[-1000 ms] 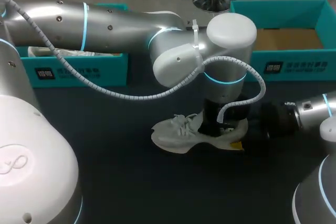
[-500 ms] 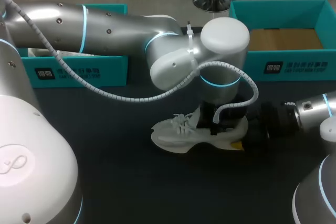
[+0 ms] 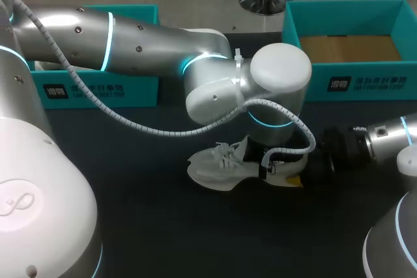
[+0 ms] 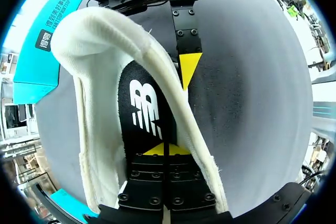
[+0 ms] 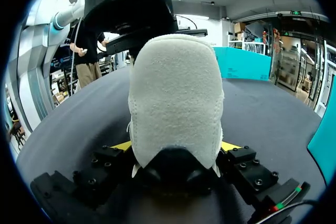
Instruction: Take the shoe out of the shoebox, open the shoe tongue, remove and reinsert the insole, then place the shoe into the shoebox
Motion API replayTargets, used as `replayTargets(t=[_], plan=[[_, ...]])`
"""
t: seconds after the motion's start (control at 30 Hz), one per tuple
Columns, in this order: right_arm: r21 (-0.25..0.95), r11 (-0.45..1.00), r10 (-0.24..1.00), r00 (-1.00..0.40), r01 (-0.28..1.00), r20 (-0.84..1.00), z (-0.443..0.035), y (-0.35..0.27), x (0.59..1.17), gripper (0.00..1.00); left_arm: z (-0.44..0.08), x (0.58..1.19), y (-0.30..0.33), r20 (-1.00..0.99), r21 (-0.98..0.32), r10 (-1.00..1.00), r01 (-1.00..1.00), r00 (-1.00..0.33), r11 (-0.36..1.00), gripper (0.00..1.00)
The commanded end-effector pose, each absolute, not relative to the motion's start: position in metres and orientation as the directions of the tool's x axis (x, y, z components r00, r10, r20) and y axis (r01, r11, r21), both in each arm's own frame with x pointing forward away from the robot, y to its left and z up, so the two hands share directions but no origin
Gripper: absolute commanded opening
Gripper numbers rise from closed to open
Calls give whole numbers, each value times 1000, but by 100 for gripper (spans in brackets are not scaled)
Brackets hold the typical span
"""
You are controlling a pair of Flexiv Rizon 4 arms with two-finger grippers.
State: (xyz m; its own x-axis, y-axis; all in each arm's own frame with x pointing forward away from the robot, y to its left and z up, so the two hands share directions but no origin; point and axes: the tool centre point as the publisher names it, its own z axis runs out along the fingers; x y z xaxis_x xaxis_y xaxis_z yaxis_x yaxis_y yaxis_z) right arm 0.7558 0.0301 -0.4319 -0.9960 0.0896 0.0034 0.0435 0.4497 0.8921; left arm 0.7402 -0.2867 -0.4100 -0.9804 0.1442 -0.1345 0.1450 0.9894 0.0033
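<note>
From where I stand the shoe (image 3: 218,164) lies out on the bench (image 3: 163,226), in front of the open shoebox (image 3: 365,83). Its long axis runs across, toe toward the left arm's side, heel toward the right arm. The right claw (image 5: 176,148) comes in level at the heel end and clamps the heel from both sides, so the shoe looks pinned. The left claw (image 4: 164,149) hangs straight down into the shoe's mouth, over the middle of the insole (image 4: 144,108), so it is the nearer one for any upward pull. Its fingers look pressed together, but I can't tell whether they have nipped the insole's edge. The overhead view hides all this behind the left wrist, and only the left wrist view looks inside the shoe
</note>
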Motion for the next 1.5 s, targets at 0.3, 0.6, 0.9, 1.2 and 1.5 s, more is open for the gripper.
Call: replayTargets(t=[0.3,0.6,0.9,1.2,1.5], plan=[[891,451,91,-996,45,4,-433,31,756,0,-407,741,-283,-170,-47,92,101,-981,994,0],[891,451,91,-996,45,4,-433,31,756,0,-376,736,-274,-204,-115,77,102,-976,988,0],[891,451,91,-996,45,4,-433,31,756,0,-346,728,-260,-239,-173,60,103,-969,979,0],[891,451,91,-996,45,4,-433,31,756,0,-336,724,-263,-237,-181,69,114,-969,977,0],[891,451,91,-996,45,4,-433,31,756,0,-347,731,-285,-215,-153,84,119,-973,981,0]])
